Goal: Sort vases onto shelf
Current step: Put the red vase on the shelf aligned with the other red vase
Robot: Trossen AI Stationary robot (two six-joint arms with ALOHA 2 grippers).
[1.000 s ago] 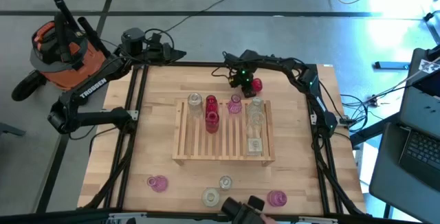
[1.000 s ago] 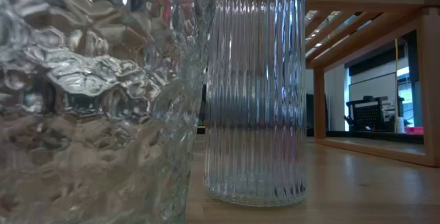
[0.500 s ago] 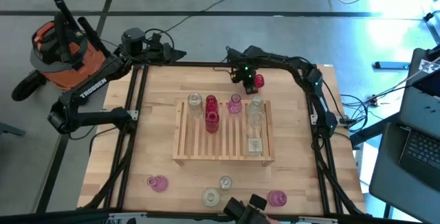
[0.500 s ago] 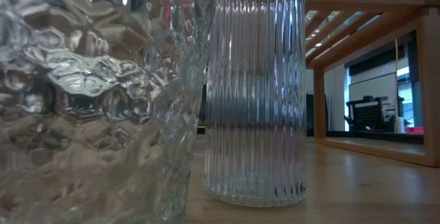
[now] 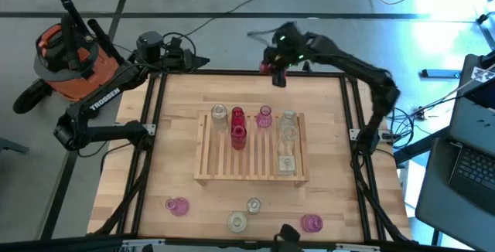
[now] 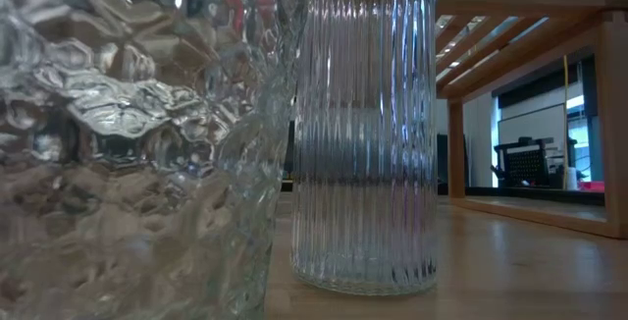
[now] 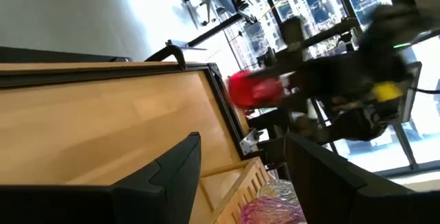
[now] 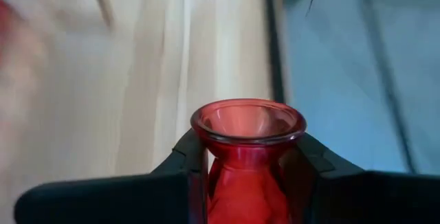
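Note:
My right gripper [image 5: 275,69] is raised over the table's far edge, shut on a small red vase [image 5: 267,68], which also shows in the left wrist view [image 7: 251,88]. The shelf [image 5: 251,176] of pale slats lies mid-table and carries several clear, red and pink vases, among them a red one [image 5: 237,117] and a clear one [image 5: 288,122]. Two pink vases [image 5: 178,206] [image 5: 311,223] and two clear ones [image 5: 253,204] stand near the table's near edge. My left gripper [image 7: 240,176] waits open at the far-left corner. My right gripper pinches the red vase's narrow neck [image 8: 247,157] just under the flared rim [image 8: 247,121], one finger [image 8: 189,159] on each side. The vase is lifted clear of the table. Its body shows between the fingers in the right wrist view.
In the low view a honeycomb-textured clear vase [image 6: 128,143] and a ribbed clear vase [image 6: 363,133] stand very close and fill most of the picture, with the shelf's frame [image 6: 530,26] behind. An orange vacuum [image 5: 66,59] sits off the table's far-left corner.
My right gripper has risen with the red vase from just beyond the shelf's far side and has swung toward the table's far edge. The vase now hangs clear over that edge, on the gripper's left side instead of its right.

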